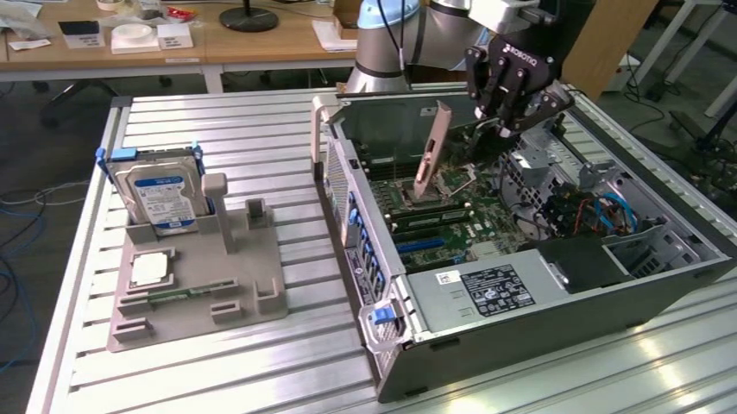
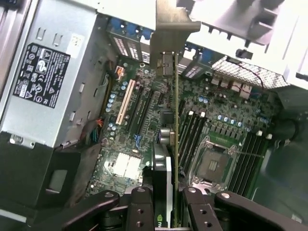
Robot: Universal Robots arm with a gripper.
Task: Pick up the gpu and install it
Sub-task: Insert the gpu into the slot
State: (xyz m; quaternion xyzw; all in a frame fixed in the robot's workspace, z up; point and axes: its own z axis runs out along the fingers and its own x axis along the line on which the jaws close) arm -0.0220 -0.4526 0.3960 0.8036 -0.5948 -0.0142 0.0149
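Observation:
My gripper [image 1: 510,121] hangs over the open computer case [image 1: 679,276], shut on the gpu [image 1: 431,151]. The card stands on edge above the motherboard [image 1: 461,228], its pale metal bracket pointing toward the case's rear wall. In the wrist view the gpu [image 2: 175,134] shows edge-on as a thin line, with its bracket [image 2: 168,43] at the far end and the black fingers [image 2: 140,208] clamped on either side of my gripper [image 2: 169,214]. Under it lie the expansion slots [image 2: 126,102] and the bare processor socket [image 2: 211,166].
On the exterior view's left stands a grey fixture [image 1: 230,285] holding a silver hard drive [image 1: 161,197] with a blue-white label and a small square processor chip [image 1: 150,269]. The power supply [image 1: 484,291] fills the case's near corner. Cables and a drive cage [image 1: 599,216] line its right side.

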